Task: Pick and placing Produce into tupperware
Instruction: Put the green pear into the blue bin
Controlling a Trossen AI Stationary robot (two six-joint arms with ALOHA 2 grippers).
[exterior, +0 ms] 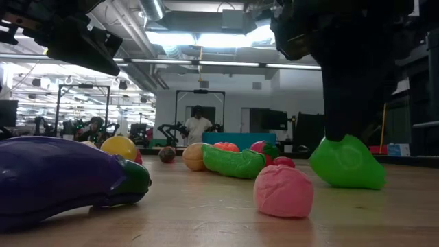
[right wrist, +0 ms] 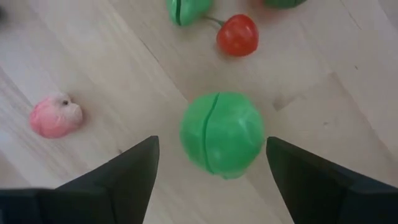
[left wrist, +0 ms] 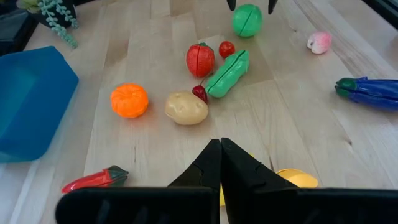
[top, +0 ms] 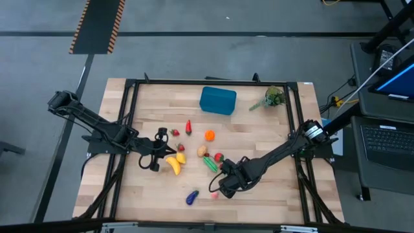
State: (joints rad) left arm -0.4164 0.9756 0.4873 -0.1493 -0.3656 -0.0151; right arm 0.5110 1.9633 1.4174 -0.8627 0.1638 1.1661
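The teal tupperware (top: 217,100) stands at the far middle of the table. The produce lies scattered at mid-table: an orange (left wrist: 129,100), a potato (left wrist: 186,108), a red fruit (left wrist: 200,59), a green pod (left wrist: 227,73), a red chili (left wrist: 94,179), a yellow banana (top: 173,165), a pink piece (right wrist: 56,116) and a purple eggplant (top: 191,197). My right gripper (right wrist: 212,142) points down, open. Its fingers stand on either side of a round green piece (right wrist: 221,134) that rests on the table, with a gap on each side. My left gripper (left wrist: 221,158) hangs shut above the banana (left wrist: 295,179), holding nothing.
A leafy plant sprig (top: 270,98) lies at the far right, beside the tupperware. A small red cherry (right wrist: 237,35) lies just beyond the green piece. Black frame rails (top: 129,110) run along the table's sides. People stand in the room beyond the table.
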